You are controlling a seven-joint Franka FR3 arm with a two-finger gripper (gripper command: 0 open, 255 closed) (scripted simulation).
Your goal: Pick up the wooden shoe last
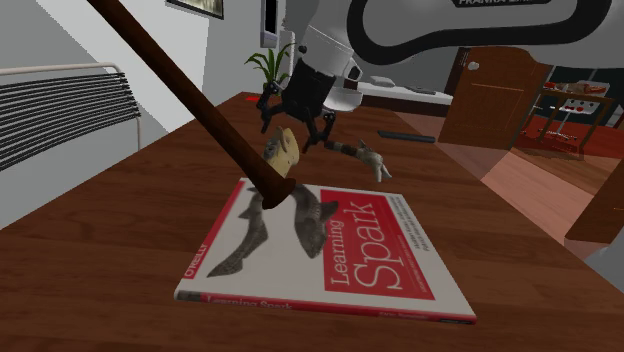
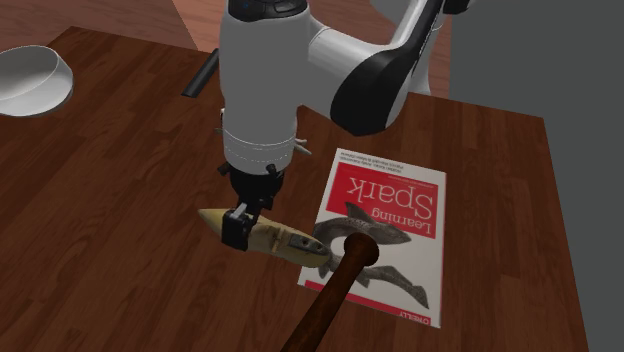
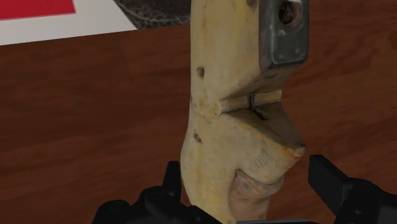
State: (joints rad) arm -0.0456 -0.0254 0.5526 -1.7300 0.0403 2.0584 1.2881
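The pincer (image 2: pixel 243 222) stands wide astride the wooden shoe last (image 2: pixel 270 238) mid-frame; a brown pole (image 2: pixel 335 290) hides part of the book (image 2: pixel 400 200).

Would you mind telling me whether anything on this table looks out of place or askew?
Yes: a dark brown stick leans steeply with its rounded end on the Learning Spark book, its upper part running out of view. The pale shoe last under the gripper looks ordinary.
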